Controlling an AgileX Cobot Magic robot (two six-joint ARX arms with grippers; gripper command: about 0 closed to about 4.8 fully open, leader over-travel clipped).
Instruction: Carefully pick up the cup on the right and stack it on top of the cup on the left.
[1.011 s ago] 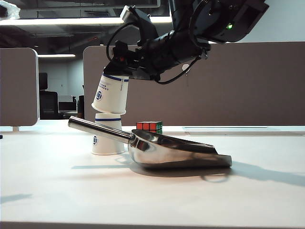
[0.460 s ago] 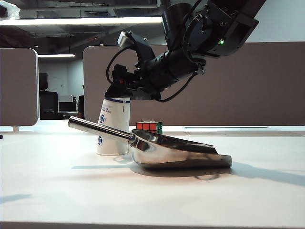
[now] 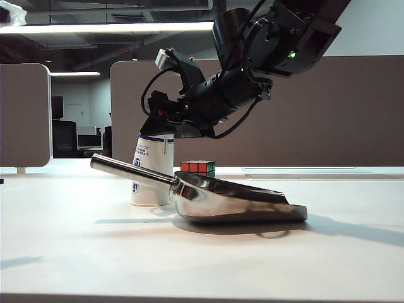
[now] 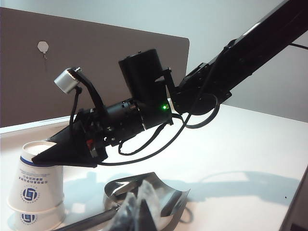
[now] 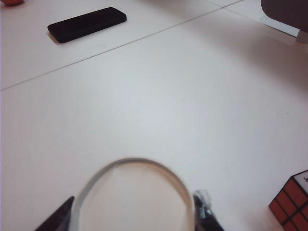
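Right gripper (image 4: 48, 154) clasps the upper cup (image 4: 37, 179) by its upturned base, reaching down from above so it can seat squarely over the lower cup (image 4: 33, 217). Both white, blue-banded, logo-printed cups stand nested upside down on the tabletop (image 3: 76, 252), behind a steel scoop (image 3: 233, 201). Left gripper is closed and empty.

Paper, steel and plastic on a matt table
Two matt white paper cups (image 3: 153, 169) nest behind the mirror-polished steel scoop (image 3: 214, 196); beside the scoop, a glossy plastic colour cube (image 3: 197, 166); smooth white table (image 3: 189, 259)
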